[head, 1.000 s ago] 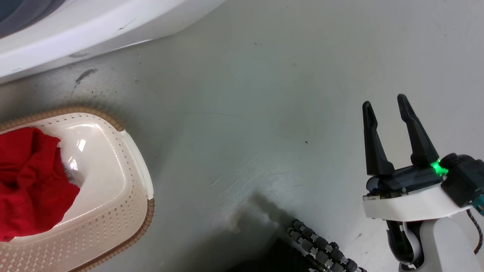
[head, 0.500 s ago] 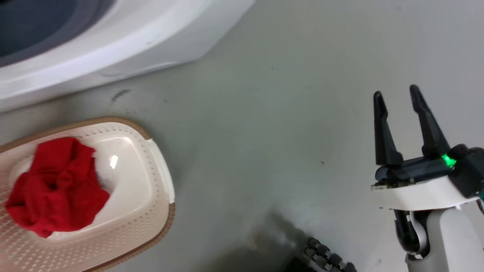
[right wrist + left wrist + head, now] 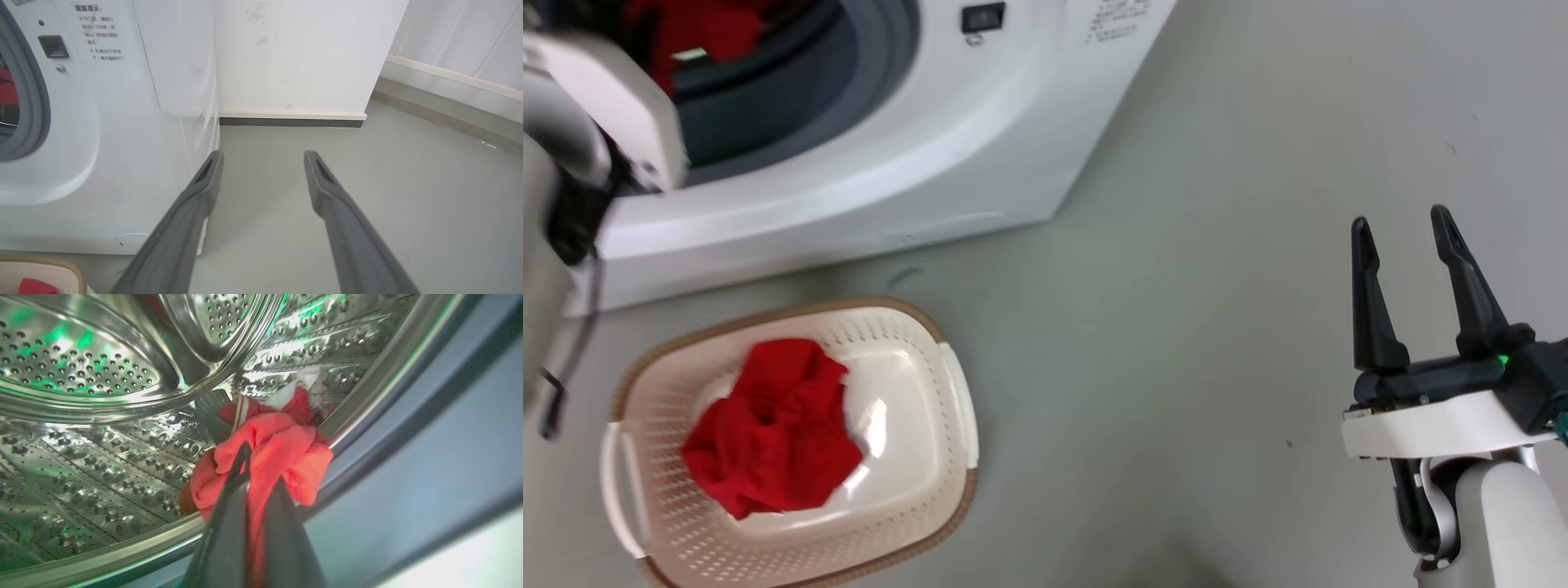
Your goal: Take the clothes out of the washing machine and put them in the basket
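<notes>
My left pincer [image 3: 261, 465] is inside the drum [image 3: 81, 367] of the washing machine [image 3: 947, 163], near its front lip. Its two fingers are pressed close together with the red jersey [image 3: 282, 445] clamped between them. The cloth bunches over and around the fingertips, and a white-striped trim [image 3: 241, 412] shows just beyond them, against the perforated steel. My right pincer [image 3: 1401, 220] hangs over bare floor [image 3: 1176, 327] with its fingers spread apart and nothing between them. The washing machine stands to its left, well apart. The basket [image 3: 849, 304] sits on the floor in front of the machine, far to the left of my right pincer, and the plain red garment [image 3: 772, 425] lies crumpled inside it.
</notes>
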`<state>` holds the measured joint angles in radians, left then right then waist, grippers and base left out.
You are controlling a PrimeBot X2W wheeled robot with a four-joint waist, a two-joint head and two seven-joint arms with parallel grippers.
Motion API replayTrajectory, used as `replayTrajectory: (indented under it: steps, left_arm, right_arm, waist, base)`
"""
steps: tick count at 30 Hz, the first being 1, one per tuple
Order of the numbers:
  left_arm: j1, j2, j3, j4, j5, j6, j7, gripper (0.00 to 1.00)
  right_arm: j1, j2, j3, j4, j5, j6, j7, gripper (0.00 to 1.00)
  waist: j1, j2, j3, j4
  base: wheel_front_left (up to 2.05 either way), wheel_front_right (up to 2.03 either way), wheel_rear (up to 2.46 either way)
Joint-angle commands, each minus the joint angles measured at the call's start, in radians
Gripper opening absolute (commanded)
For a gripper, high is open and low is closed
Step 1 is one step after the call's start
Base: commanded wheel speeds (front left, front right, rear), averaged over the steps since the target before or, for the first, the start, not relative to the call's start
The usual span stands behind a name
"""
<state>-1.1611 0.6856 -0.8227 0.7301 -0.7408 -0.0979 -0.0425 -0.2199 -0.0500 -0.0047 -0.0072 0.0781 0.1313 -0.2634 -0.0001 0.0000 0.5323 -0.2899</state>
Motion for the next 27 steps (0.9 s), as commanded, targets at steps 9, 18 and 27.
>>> replayTrajectory:
  steps: [9,18,27]
  left_arm:
    - [0.197,-0.033,0.004,-0.115,0.008,0.091,-0.186,0.00]
    - [0.393,-0.043,0.144,-0.396,0.069,0.250,-0.224,0.00]
    - [0.605,-0.064,0.312,-0.685,0.202,0.314,-0.224,0.00]
  right_arm:
    - [0.053,-0.001,-0.039,0.018,-0.052,-0.001,-0.002,1.00]
    - [0.095,-0.001,-0.064,0.029,-0.076,-0.001,-0.002,1.00]
    - [0.116,0.000,-0.085,0.036,-0.103,-0.001,-0.002,1.00]
  waist:
    - [0.0001,0.0000,-0.179,0.109]
    - [0.0001,0.0000,-0.259,0.168]
    - [0.0001,0.0000,-0.323,0.211]
  base:
    - [0.00,0.00,0.00]
    - [0.00,0.00,0.00]
    - [0.00,0.00,0.00]
